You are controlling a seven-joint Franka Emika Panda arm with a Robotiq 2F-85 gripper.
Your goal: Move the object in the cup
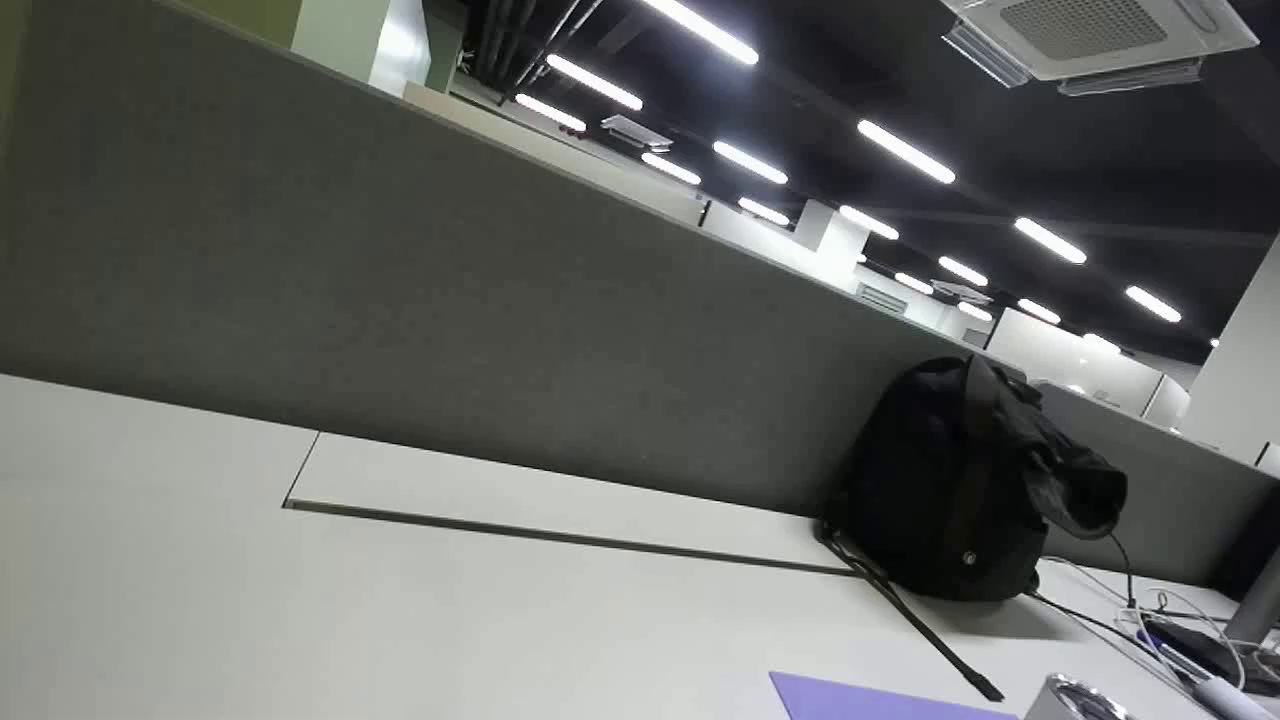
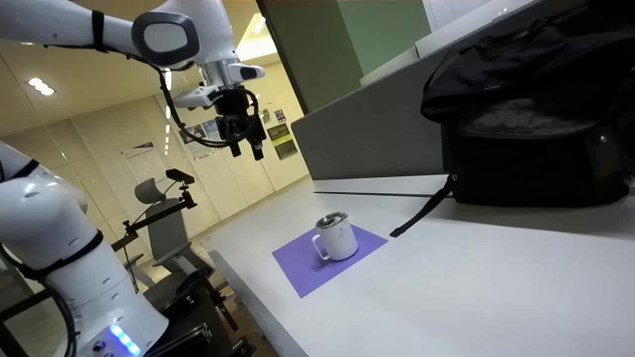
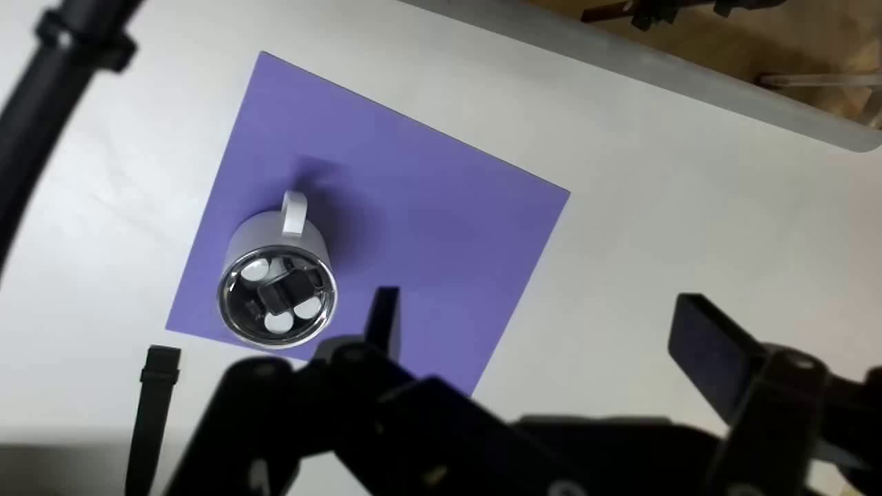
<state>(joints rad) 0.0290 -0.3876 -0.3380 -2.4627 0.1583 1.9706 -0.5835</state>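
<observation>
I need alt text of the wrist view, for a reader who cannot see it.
A white mug, seen from above, stands on a purple sheet on a white table, its handle toward the picture's top. Open black jaws, holding nothing, show at the bottom; a black strap lies at lower left.

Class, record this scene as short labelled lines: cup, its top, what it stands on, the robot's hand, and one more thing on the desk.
Cup: white, upright
Cup top: dark piece visible; lid part or separate object, cannot tell
Stands on: purple sheet, lying on the white desk
Hand: open, above the desk, holding nothing
Also on desk: black backpack, its strap ending near the sheet
Behind backpack: grey divider
</observation>
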